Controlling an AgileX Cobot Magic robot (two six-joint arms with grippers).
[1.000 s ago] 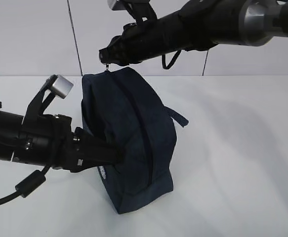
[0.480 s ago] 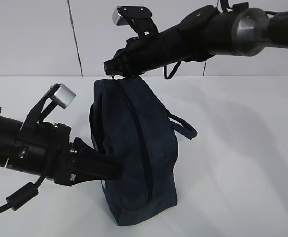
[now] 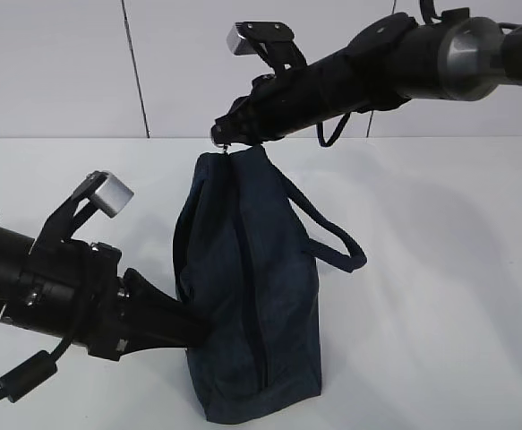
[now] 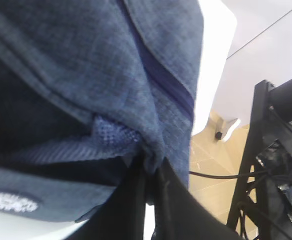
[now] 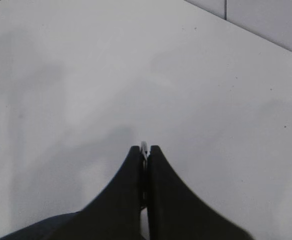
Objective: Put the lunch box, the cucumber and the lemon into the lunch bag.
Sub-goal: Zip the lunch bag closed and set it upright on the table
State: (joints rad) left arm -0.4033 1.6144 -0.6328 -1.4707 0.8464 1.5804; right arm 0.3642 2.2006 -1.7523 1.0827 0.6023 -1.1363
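The white logo (image 4: 10, 202) on the lunch bag (image 3: 247, 296) is too blurred to read.

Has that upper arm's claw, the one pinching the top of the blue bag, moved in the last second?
Yes. The right gripper, shut on the zipper pull, has shifted rightward, away from the dark wall seam, dragging the lunch bag top with it.

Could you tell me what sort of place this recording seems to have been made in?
Probably a lab or test workspace: a bare white table, a plain pale panelled wall, and a black metal frame with loose cables in the left wrist view. Only the lunch bag stands on it.
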